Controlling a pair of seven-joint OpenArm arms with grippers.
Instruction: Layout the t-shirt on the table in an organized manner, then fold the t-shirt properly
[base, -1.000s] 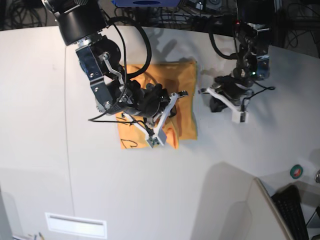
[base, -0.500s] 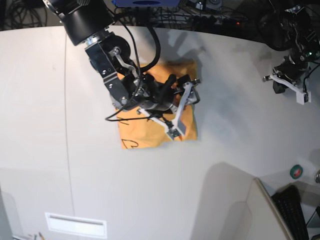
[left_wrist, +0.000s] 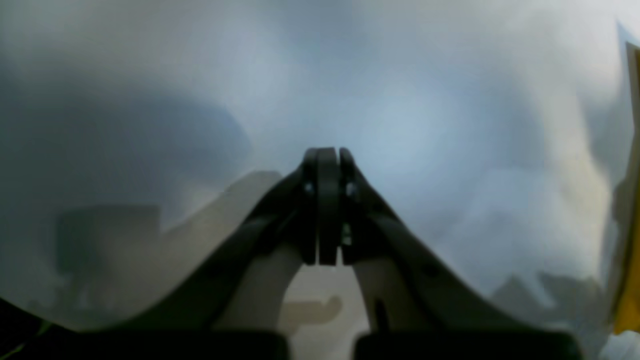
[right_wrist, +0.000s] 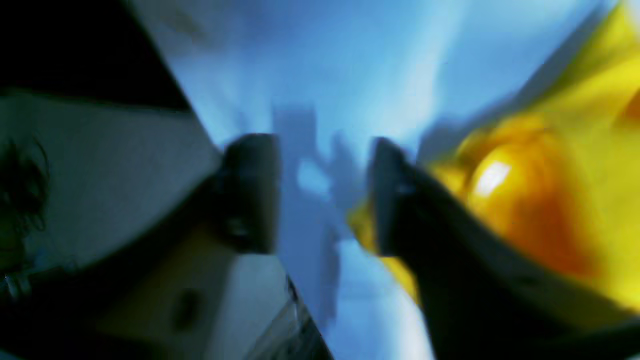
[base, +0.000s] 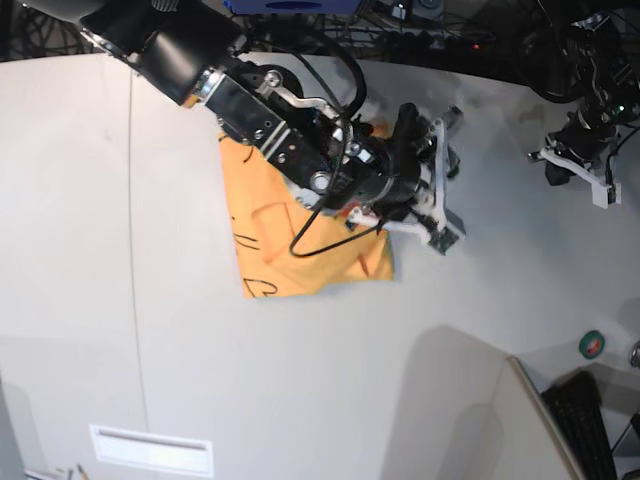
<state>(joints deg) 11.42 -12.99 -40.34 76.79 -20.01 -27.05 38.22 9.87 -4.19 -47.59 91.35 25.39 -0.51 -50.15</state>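
- Since a second ago: right claw has swung off the t-shirt to its right edge; left claw moved far right, away from the cloth.
- One t-shirt, two claws.
- T-shirt: soft orange-yellow, folded roughly rectangular, black line marks, flat on the pale smooth table.
- Right claw parted, empty (wrist view blurred); left claw clenched, empty.

The t-shirt is orange-yellow, with black line drawing along its left part in the base view. The worktop is pale grey-white with a thin dark seam line; in the blurred right wrist view it looks bluish, probably from the lighting. The right hand has white fingers on a black arm, and the left hand is white too.
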